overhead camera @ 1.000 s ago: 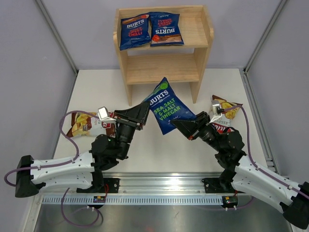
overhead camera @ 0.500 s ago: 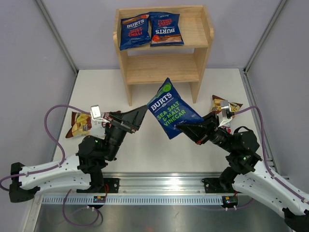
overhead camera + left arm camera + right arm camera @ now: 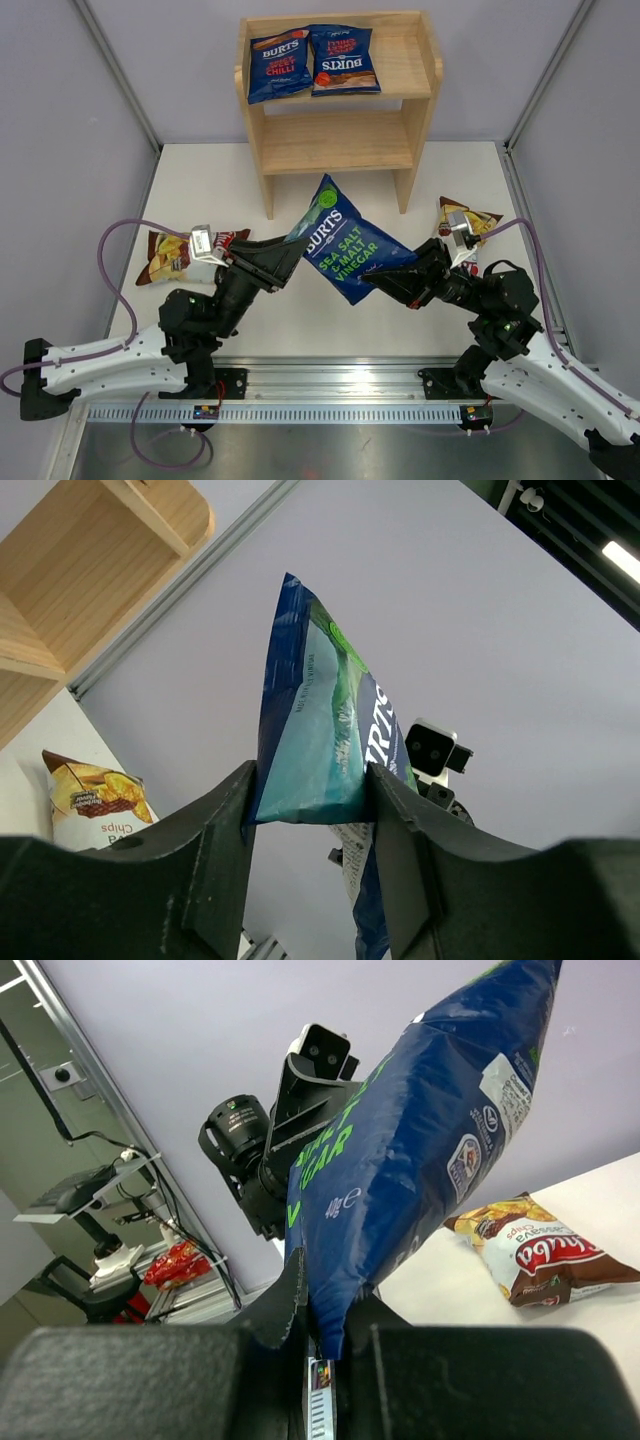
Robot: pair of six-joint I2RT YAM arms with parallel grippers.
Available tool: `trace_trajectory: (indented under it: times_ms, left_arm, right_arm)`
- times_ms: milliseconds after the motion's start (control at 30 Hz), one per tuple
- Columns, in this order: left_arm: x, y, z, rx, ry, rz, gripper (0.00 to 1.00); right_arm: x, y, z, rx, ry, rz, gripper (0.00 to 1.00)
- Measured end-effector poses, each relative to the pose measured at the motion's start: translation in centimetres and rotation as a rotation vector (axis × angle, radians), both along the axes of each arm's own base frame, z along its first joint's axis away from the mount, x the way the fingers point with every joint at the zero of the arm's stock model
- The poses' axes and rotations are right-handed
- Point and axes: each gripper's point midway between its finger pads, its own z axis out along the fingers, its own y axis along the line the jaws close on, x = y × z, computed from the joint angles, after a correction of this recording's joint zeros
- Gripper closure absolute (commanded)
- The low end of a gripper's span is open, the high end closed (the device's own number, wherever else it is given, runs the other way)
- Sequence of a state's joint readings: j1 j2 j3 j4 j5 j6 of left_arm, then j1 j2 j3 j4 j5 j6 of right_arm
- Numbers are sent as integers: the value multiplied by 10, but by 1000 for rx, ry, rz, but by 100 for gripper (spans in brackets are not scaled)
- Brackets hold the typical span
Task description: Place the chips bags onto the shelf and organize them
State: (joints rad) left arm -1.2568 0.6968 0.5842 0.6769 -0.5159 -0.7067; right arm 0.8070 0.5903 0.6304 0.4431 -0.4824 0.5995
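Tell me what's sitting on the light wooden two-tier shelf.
Two dark blue red-lettered BURTS bags lie side by side on the top tier of the light wooden shelf. The lower tier looks bare, though its rear is hidden under the top board.

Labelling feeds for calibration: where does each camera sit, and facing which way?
Top external: above and behind the left arm and right arm, both shown, looking down on the white table and light wooden two-tier shelf.
Left wrist: on the left arm, looking up past the left claw at the green-lettered dark blue chips bag.
Right wrist: on the right arm, looking up over the right claw pinching that bag.
Shared: all show that bag.
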Motion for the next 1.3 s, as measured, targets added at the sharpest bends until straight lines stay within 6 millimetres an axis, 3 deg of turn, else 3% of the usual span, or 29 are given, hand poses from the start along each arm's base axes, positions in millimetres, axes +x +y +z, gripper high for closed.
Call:
trace_trajectory:
  times_ms: [200, 333, 433, 467, 900, 967, 1033, 1067, 1167, 1233, 1300]
  left_arm:
    - [-8, 17, 4, 6, -84, 21, 71]
    - [-12, 19, 4, 38, -140, 25, 88]
    - [-14, 19, 4, 74, -177, 35, 91]
    - [-15, 20, 3, 84, -188, 35, 98]
    - [-30, 21, -22, 220, -275, -3, 100]
    - [-32, 23, -22, 223, -282, -6, 90]
    - [-29, 28, -21, 222, -278, 16, 66]
    - [-25, 35, -18, 208, -267, 48, 60]
    - [-16, 58, -3, 148, -223, 126, 52]
    - [-9, 71, 8, 121, -181, 173, 41]
    - [-1, 83, 10, 116, -110, 222, 37]
  right_arm:
    - [-5, 0, -8, -32, 16, 23, 100]
    - [-6, 2, -13, -52, 33, 33, 100]
    - [-5, 1, -16, -75, 51, 29, 100]
    - [-5, 1, -16, -85, 59, 28, 100]
    - [-9, -6, -36, -198, 148, 11, 100]
    - [-10, -7, -36, -201, 151, 9, 100]
    - [-8, -7, -35, -196, 155, -1, 100]
    - [-7, -8, -32, -189, 155, -11, 100]
    - [-2, -13, -15, -151, 145, -54, 100]
    - [4, -20, 5, -110, 136, -106, 100]
    - [9, -25, 23, -77, 128, -150, 100]
